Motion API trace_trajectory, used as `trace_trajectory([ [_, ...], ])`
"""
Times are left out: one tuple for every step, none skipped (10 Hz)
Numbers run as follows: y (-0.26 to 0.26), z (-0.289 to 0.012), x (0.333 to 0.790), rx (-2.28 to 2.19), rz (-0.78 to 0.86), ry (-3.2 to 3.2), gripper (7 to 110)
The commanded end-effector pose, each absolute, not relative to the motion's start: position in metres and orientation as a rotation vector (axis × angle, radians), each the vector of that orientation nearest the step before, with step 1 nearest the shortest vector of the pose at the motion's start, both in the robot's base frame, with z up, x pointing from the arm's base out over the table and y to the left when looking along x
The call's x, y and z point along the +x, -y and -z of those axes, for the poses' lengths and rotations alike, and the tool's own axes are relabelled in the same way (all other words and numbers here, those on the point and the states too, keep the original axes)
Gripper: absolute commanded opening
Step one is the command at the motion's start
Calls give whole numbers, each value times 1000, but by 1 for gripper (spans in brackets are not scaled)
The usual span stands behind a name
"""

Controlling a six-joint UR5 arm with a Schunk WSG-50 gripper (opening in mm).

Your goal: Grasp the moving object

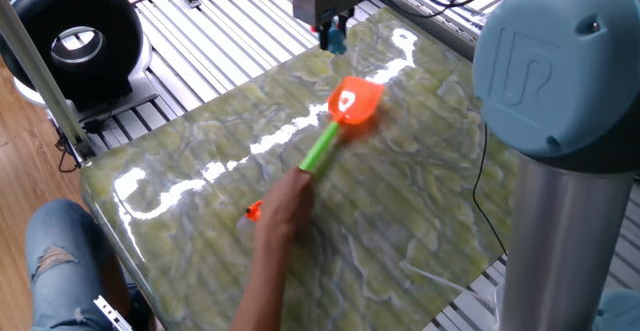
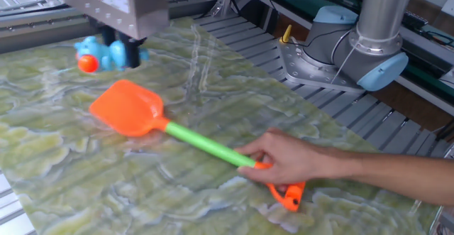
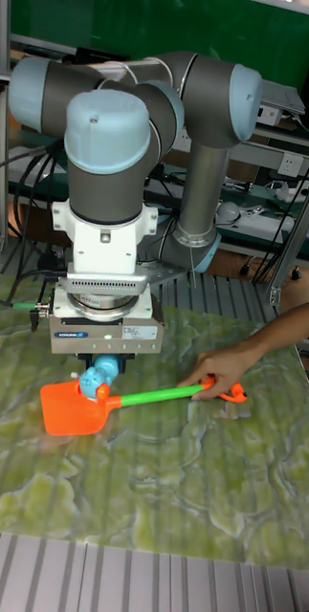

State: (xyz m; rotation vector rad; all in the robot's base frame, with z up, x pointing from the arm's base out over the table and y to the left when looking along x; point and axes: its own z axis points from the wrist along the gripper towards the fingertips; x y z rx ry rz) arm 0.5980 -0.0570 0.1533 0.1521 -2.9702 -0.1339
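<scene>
The moving object (image 2: 99,50), a small light-blue lumpy toy with a red-orange spot, sits between the dark fingers of my gripper (image 2: 119,50), which is shut on it. Both hover above the mat near the head of an orange scoop (image 2: 128,108) with a green handle (image 2: 202,142). A person's hand (image 2: 291,161) holds the end of that handle. In the one fixed view the toy (image 1: 333,39) hangs under the gripper (image 1: 334,31) near the mat's far edge, just beyond the scoop (image 1: 355,101). The tall fixed view shows the toy (image 3: 95,378) overlapping the scoop head (image 3: 70,408).
The scoop's orange grip end shows by the person's hand. The green marbled mat (image 2: 85,192) covers the table, with slatted metal rails (image 1: 230,31) around it. The arm's base (image 2: 355,57) stands at the right. A black round device (image 1: 70,31) and a person's knee (image 1: 60,251) are at the left.
</scene>
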Motion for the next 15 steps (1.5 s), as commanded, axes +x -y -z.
trace_trajectory([
  [61, -153, 575, 156, 96, 2880, 7],
  [65, -141, 585, 182, 75, 2883, 7],
  [62, -129, 595, 200, 78, 2894, 7],
  [54, -126, 599, 202, 87, 2899, 7],
  [49, -127, 598, 227, 97, 2888, 7],
  [51, -128, 593, 264, 98, 2864, 7],
  [55, -129, 587, 278, 75, 2837, 7],
  [62, -129, 587, 279, 41, 2834, 22],
  [63, -128, 590, 270, 34, 2841, 22],
  [62, -126, 594, 272, 40, 2847, 22],
  [58, -124, 596, 276, 58, 2847, 22],
  [57, -124, 595, 296, 68, 2837, 22],
  [55, -126, 591, 307, 82, 2824, 22],
  [56, -131, 580, 319, 85, 2778, 66],
  [60, -132, 575, 333, 78, 2755, 66],
])
